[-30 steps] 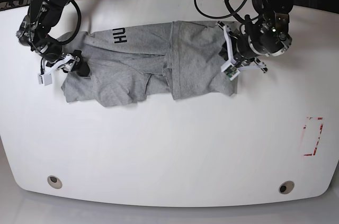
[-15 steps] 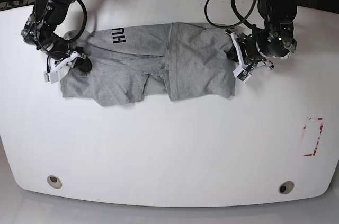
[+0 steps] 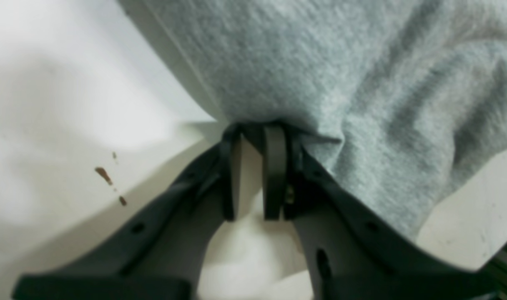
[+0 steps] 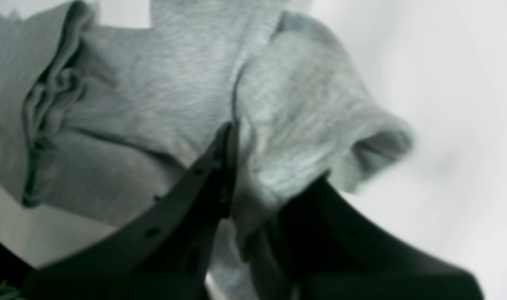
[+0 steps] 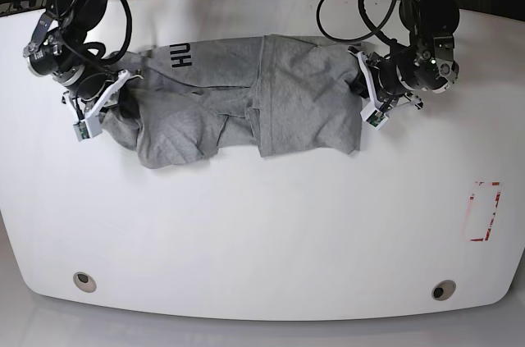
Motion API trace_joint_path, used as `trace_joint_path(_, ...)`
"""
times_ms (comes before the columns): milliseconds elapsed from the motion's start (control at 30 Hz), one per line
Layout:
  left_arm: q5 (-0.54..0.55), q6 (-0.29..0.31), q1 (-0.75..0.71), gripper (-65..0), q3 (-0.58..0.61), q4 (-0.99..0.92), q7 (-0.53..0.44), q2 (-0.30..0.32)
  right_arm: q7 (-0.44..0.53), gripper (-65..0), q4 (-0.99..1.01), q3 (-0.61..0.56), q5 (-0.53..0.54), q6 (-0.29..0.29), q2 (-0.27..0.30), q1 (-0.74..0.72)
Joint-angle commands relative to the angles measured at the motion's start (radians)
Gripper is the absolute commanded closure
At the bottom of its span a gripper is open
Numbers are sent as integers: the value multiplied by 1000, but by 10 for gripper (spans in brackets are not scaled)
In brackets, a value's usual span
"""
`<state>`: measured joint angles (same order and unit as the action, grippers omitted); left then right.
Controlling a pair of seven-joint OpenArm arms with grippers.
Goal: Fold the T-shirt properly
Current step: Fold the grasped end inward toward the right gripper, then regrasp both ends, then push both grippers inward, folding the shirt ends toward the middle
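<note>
Base cam: high, looking down over the table (image 5: 262, 240), farthest out, both hands in frame. Left wrist cam: close behind left gripper (image 3: 253, 175), facing past its tips. Right wrist cam: same at right gripper (image 4: 255, 208). Base and right wrist share the T-shirt (image 5: 184, 113) beside right gripper.

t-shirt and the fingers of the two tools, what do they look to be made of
T-shirt: soft matte knit, probably cotton or a blend, going by the flecked heather grey and the loose folds.

Left tool and right tool: dark fingers, perhaps plastic with a slight sheen, as pale highlights show along the edges; the blur leaves rubber possible.
</note>
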<state>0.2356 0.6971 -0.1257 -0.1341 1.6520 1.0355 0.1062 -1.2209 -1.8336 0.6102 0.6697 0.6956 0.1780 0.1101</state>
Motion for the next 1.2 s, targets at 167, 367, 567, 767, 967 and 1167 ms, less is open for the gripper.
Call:
trace_joint_path(167,-84,1,-1,-76,57,-3,38,0,-72,-2,-191,-83,26,3,-105,18)
trace_joint_path(367,-84,1,-7,-76,78,1,36,0,-67,-2,-189,-181,91,3,-220,10)
trace_joint_path(567,-84,1,-18,-76,78,1,36,-1,-49,-5,-159,-310,61,3,-335,-13)
trace_joint_path(767,-81,1,-30,-76,73,1,36,-1,100,-6,-13,-459,63,3,-335,-22)
trace_joint_path(967,-80,1,-35,-76,72,3,36,0,172,-10,105,-539,66,3,-328,-40)
trace_joint_path(1167,-78,1,-32,-76,70,3,36,-27,181,-335,110,-585,68,-43,-334,-59)
